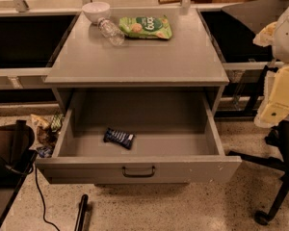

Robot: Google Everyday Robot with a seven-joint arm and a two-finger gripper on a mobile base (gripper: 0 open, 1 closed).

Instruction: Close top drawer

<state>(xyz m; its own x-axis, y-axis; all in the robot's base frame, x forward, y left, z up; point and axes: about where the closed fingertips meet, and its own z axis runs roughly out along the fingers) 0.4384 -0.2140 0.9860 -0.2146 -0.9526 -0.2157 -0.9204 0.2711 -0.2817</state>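
The top drawer (135,169) is pulled far out of the grey cabinet (135,57). Its flat grey front panel faces me, with a small dark bar handle (138,172) at its centre. Inside, a dark blue snack bar (119,137) lies on the drawer floor, left of the middle. My gripper (275,102) hangs at the right edge of the view, white and pale yellow, to the right of the drawer and apart from it.
On the cabinet top stand a white bowl (96,11), a lying plastic bottle (111,32) and a green chip bag (145,27). A black chair base (277,177) is at right. A dark bag (9,150), wrappers (44,128) and a black bar (81,213) lie on the floor.
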